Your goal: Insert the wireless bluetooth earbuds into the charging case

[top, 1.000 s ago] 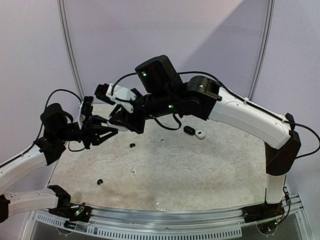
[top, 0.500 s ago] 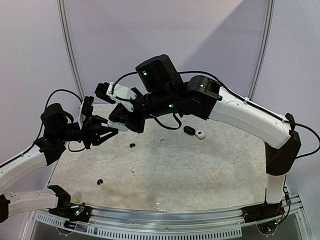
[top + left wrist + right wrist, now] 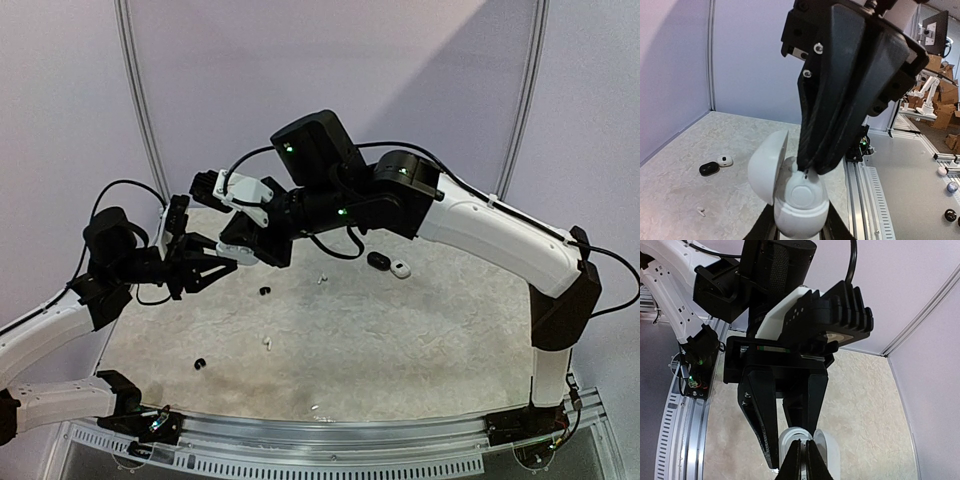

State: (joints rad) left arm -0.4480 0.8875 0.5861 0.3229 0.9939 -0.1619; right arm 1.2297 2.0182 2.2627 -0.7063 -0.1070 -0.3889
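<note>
**2 arms meet at an open white charging case held above the table**

The left gripper (image 3: 218, 262) is clamped on the lower half of a white, pebble-shaped charging case (image 3: 800, 200) and holds it in the air, off the pale table (image 3: 420, 340). The case's lid is swung open to the case's left in the left wrist view.

The right gripper (image 3: 807, 171) comes down onto the case from above. Its 2 black fingers are pressed together, and their tips touch the case's open top, just beside the hinge of the lid. Whether an earbud is pinched between those tips cannot be made out, because they hide that spot. The right wrist view shows the same closed tips against the case's white rim.

The loose earbuds lie on the table, all apart from the case. In the overhead view:

- A black earbud (image 3: 264, 291) lies near the case, below and slightly right of it.
- A white earbud (image 3: 321, 279) lies further right of the case.
- A 2nd white earbud (image 3: 267, 343) lies well below the case.
- A 2nd black earbud (image 3: 199, 363) lies well below the case, slightly to its left.

A black case (image 3: 378, 260) and a small white case (image 3: 401, 268) sit touching each other on the table, well to the right of the held case.
</note>
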